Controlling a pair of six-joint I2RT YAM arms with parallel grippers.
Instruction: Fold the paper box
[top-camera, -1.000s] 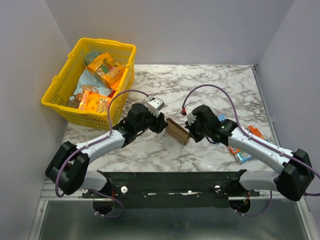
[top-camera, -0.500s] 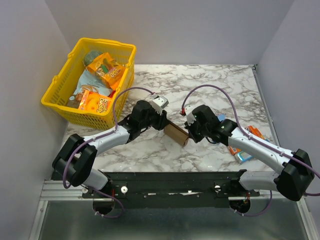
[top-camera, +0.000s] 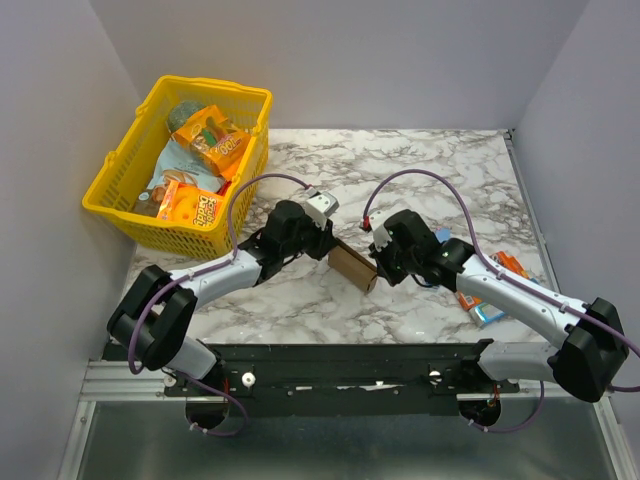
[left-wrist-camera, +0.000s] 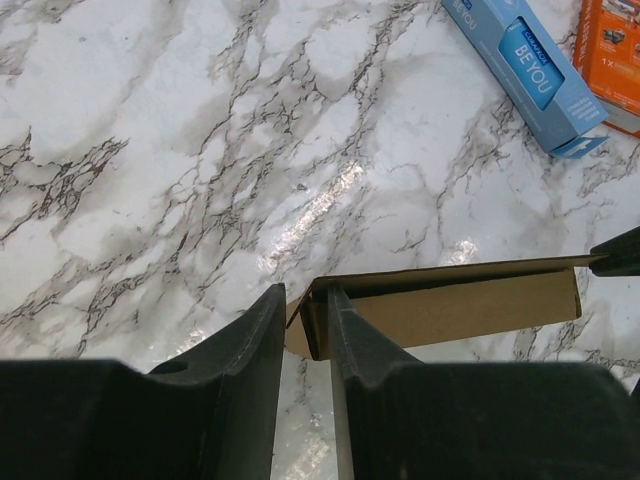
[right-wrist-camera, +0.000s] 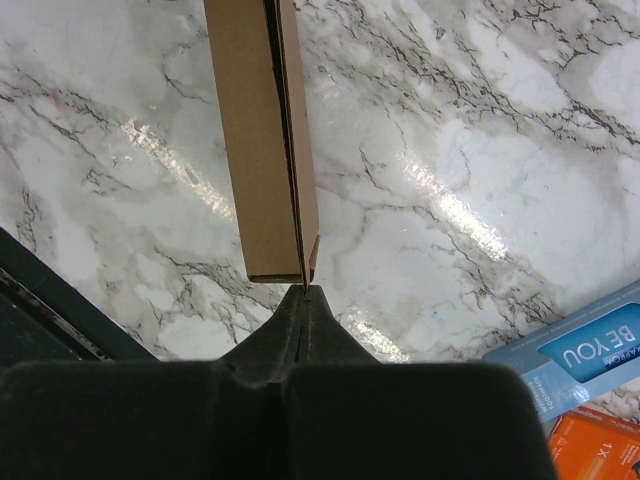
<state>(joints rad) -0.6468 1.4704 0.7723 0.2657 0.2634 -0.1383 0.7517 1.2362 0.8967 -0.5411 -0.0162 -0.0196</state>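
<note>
Where the two arms reach in from the near edge of the marble desk (top-camera: 420, 170), a slim blue packet (left-wrist-camera: 530, 65) and an orange packet (left-wrist-camera: 615, 50) lie side by side on the right, beside the right arm. A little farther in, at the middle of the desk, the paper box (top-camera: 352, 266) sits between the two grippers as an opened-up brown sleeve. The right gripper (right-wrist-camera: 302, 300) is closed tight, its tips pinching a thin edge at one end corner of the box. At the opposite end, the left gripper (left-wrist-camera: 305, 330) has its jaws narrowly apart with the box's end flap between them; I cannot tell whether they press it. Farthest off, at the far left, a yellow basket (top-camera: 165, 232) holds snack packets (top-camera: 212, 140).
</note>
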